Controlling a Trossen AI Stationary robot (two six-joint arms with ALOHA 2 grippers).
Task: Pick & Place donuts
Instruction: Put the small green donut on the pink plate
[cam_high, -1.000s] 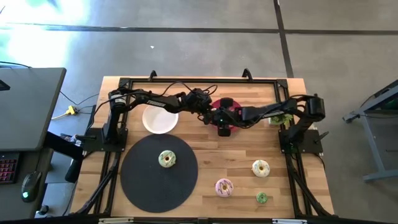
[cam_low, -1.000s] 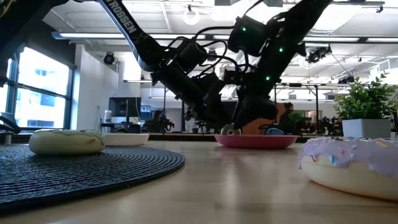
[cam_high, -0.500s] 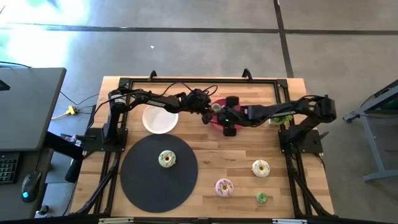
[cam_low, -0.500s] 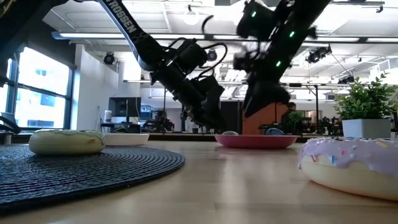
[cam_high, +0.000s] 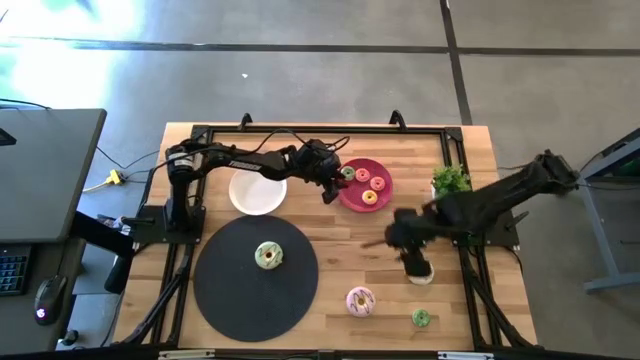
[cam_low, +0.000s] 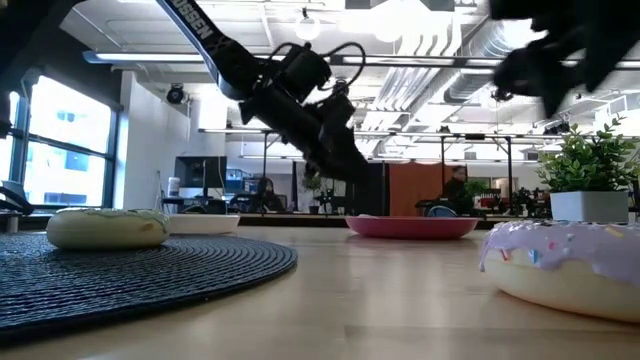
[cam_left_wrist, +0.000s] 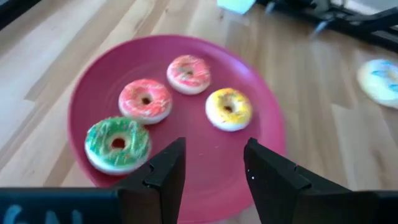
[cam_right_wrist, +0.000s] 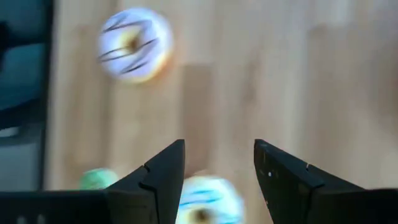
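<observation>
High view: four tiny donuts (cam_high: 364, 185) sit on the red plate (cam_high: 384, 171); four lie elsewhere. Left tool (cam_left_wrist: 212, 167), released, hovers beside it. Right tool (cam_right_wrist: 217, 168), released and empty, hangs over the white-iced donut (cam_right_wrist: 203, 198) on the desk (cam_high: 340, 235).

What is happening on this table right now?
Two robot arms are sorting toy donuts. The red plate holds four tiny donuts. The left gripper hovers open at its edge, holding nothing. The right gripper, open and empty, is above the white-iced donut. Another donut lies on the dark mat.
</observation>
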